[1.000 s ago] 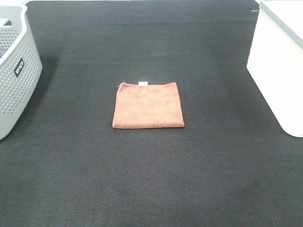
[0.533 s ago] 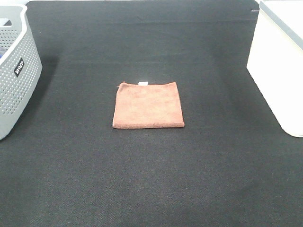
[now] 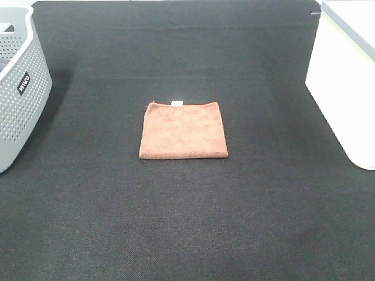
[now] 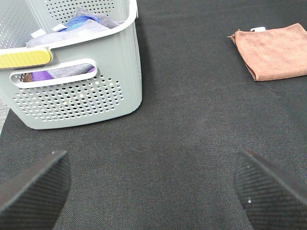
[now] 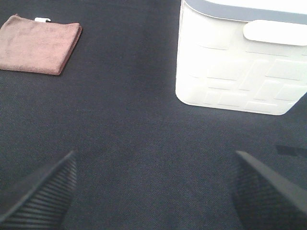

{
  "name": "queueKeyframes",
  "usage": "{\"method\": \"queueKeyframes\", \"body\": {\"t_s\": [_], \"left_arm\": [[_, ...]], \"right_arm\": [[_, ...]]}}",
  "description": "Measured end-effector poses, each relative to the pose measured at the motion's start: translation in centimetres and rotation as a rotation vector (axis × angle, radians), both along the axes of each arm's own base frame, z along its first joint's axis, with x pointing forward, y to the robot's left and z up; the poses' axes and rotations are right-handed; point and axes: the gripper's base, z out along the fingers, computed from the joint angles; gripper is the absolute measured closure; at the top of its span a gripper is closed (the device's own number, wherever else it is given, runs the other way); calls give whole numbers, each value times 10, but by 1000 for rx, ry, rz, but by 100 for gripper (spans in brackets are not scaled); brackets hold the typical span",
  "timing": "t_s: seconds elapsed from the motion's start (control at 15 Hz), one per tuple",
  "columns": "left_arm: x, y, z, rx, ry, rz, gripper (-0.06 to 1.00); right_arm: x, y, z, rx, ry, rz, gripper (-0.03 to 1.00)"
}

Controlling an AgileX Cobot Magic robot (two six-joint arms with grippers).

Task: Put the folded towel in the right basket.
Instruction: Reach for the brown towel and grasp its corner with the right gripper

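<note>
The folded towel (image 3: 183,130), a flat terracotta square with a tiny white tag on its far edge, lies on the black mat in the middle. It also shows in the left wrist view (image 4: 273,51) and the right wrist view (image 5: 39,44). The right basket (image 3: 345,82), a large white bin with a light grey rim, stands at the right edge; it shows in the right wrist view (image 5: 240,62). My left gripper (image 4: 153,187) is open and empty, far from the towel. My right gripper (image 5: 153,191) is open and empty, in front of the white bin. Neither gripper shows in the high view.
A grey hole-patterned basket (image 3: 20,88) with a black label stands at the left edge; the left wrist view (image 4: 76,91) shows folded cloths inside it. Black mat (image 3: 187,222) covers the whole table.
</note>
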Motion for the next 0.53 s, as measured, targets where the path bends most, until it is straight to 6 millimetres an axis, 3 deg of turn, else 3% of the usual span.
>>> {"method": "queueKeyframes", "body": {"t_s": [0.53], "left_arm": [[0,0,0,0,0,0,7]], "right_arm": [[0,0,0,0,0,0,16]]}}
